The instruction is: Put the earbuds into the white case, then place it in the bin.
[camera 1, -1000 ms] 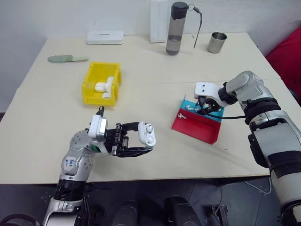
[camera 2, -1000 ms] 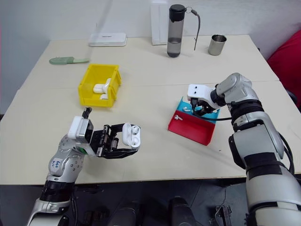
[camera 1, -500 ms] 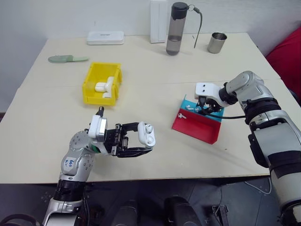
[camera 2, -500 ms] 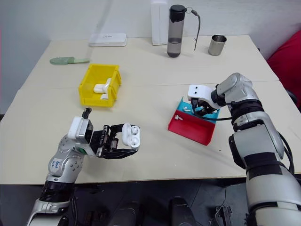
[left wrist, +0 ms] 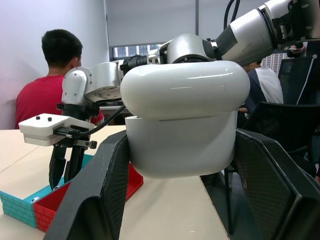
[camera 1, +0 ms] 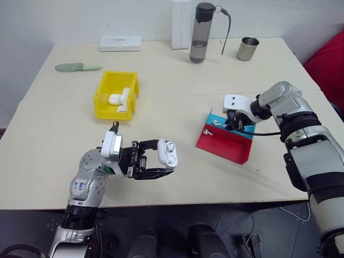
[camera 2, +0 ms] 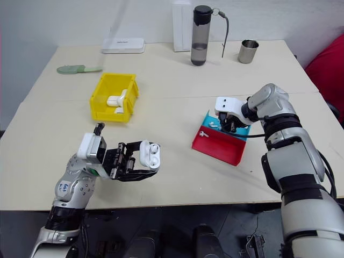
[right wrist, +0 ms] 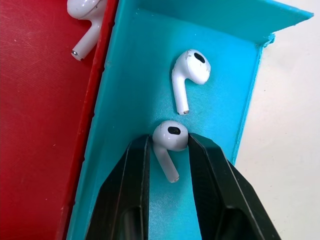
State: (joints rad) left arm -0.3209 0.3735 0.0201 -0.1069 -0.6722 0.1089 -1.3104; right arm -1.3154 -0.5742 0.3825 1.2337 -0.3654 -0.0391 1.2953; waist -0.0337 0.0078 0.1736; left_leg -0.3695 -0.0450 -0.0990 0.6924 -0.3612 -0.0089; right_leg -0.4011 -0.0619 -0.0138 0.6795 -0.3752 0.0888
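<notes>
My left gripper [camera 1: 166,161] is shut on the white case [camera 1: 170,153] and holds it above the table's near edge, with the lid open. The case's glossy shell sits between the black fingers [left wrist: 100,195] in the left wrist view. My right gripper [right wrist: 169,142] reaches down into the blue part of the red and blue tray [camera 1: 226,145]. Its fingertips press both sides of one earbud [right wrist: 170,137]. A second earbud [right wrist: 190,67] lies loose just beyond it. Another earbud [right wrist: 85,10] rests on the red part. The yellow bin [camera 1: 102,91] stands at the left and holds white cases [camera 1: 119,98].
Along the far edge stand a flat white box [camera 1: 120,43], a tall white box [camera 1: 181,24], a dark bottle [camera 1: 202,32] and a metal cup [camera 1: 248,48]. A green object [camera 1: 75,67] lies far left. A person in red [left wrist: 55,75] sits beyond the table.
The right gripper's fingers have drawn closer together inside the tray. Both arms have kept their places, and the case has not moved.
</notes>
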